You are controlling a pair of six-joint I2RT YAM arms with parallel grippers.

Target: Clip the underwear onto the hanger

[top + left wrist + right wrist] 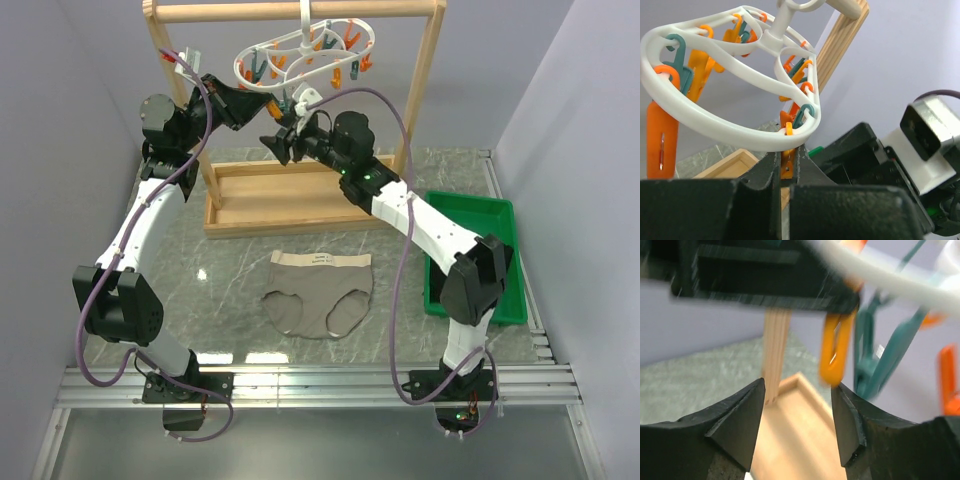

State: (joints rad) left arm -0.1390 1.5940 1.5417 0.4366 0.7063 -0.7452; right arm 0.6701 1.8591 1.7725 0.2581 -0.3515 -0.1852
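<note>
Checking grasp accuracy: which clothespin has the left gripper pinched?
The orange clothespin hanging from the hanger at its near rim, beside a teal one; the left gripper pinches only it.

underwear (318, 297): taupe briefs with a lighter beige waistband (321, 259), unclipped.
underwear pose: spread flat on the bench (230, 270), waistband edge towards the wooden rack (428, 90).
underwear place: just in front of the rack's base.
hanger (300, 42): white plastic oval loops, orange and teal pegs (350, 40) dangling.
hanger place: hooked on the rack's top bar.
hanger state: one orange peg (785, 122) pinched between the left tool (787, 160) fingers.
</note>
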